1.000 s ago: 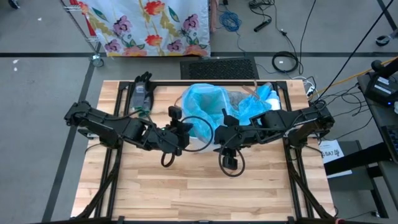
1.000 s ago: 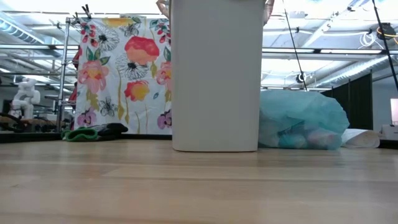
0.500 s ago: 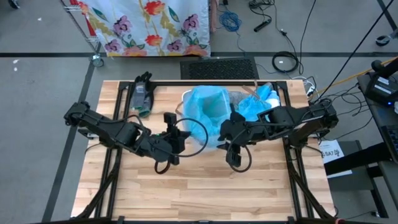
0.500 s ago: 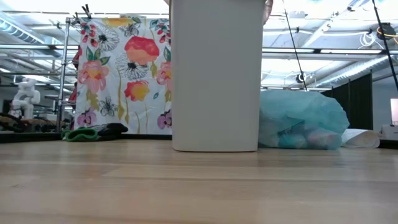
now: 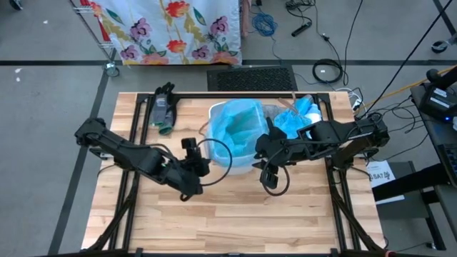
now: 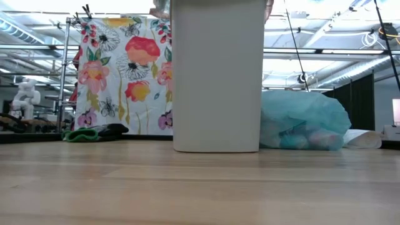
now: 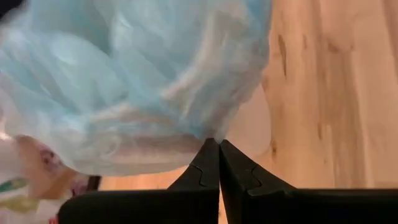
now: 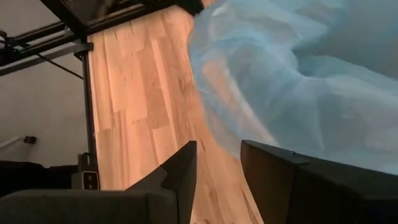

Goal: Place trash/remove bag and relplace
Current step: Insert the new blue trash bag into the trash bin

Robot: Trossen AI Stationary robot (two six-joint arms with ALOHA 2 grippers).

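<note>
Inside the bin (image 5: 235, 135), nothing discernible under light-blue liner (image 5: 239, 123). Left pincer (image 7: 219, 148) pressed together at liner edge, film pinch unconfirmed. Right pincer (image 8: 217, 163) parted, beside liner above table (image 5: 214, 214), holding nothing.

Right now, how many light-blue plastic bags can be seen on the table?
2. One blue bag lines the white bin at the table's middle. A second, filled bag lies on the wood right beside the bin, on the right arm's side. More could be hidden behind the bin.

Bin at the table's back middle, arms on either side

The trash bin (image 5: 235, 135) stands on the table (image 5: 214, 221); a filled bag (image 6: 304, 120) lies just right, gloves (image 5: 163, 107) far left.
</note>
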